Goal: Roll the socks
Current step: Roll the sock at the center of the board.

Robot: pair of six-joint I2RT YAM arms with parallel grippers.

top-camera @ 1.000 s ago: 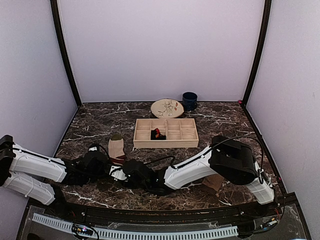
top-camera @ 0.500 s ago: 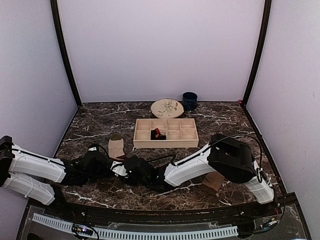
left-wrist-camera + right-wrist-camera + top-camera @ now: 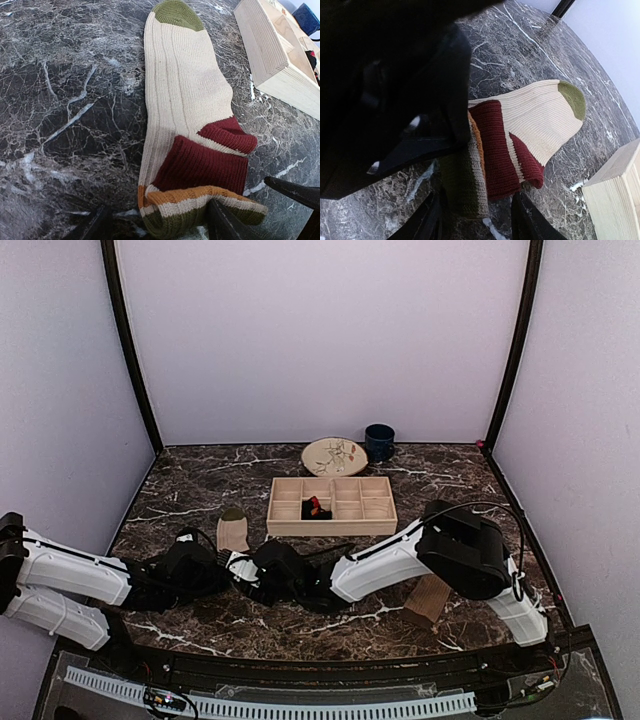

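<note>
Subject of work: the striped sock [image 3: 185,100], flat on the marble table [image 3: 190,485] at about 8 o'clock from the wooden tray [image 3: 332,528]. Its green toe points to 12 o'clock. The cuff end lies at 6 o'clock, nearest the arms, and is already doubled over itself into a first thick fold.

Left gripper [image 3: 157,227]: jaws stand wide, straddling the folded cuff. One finger is clear of the fabric on the 9 o'clock side and the other is against or under the cuff edge. No firm pinch is evident.

Right gripper [image 3: 477,220]: jaws about half apart, with the olive cuff band between them. A gap shows on one side, so it does not appear to be clamped on the band.

Other socks: the black argyle sock [image 3: 316,508] sits in a tray compartment left of the middle. The tan sock [image 3: 428,598] lies at 5 o'clock from the tray, partly hidden by the right arm.

Step in hand, by judgement: starting the roll on the striped sock. One fold is made and most of the length remains flat.

Next move calls for both grippers to take the fold evenly and turn it toward 12 o'clock, keeping it tight and square. An uneven hold would probably skew the roll or let the fold spring open.
</note>
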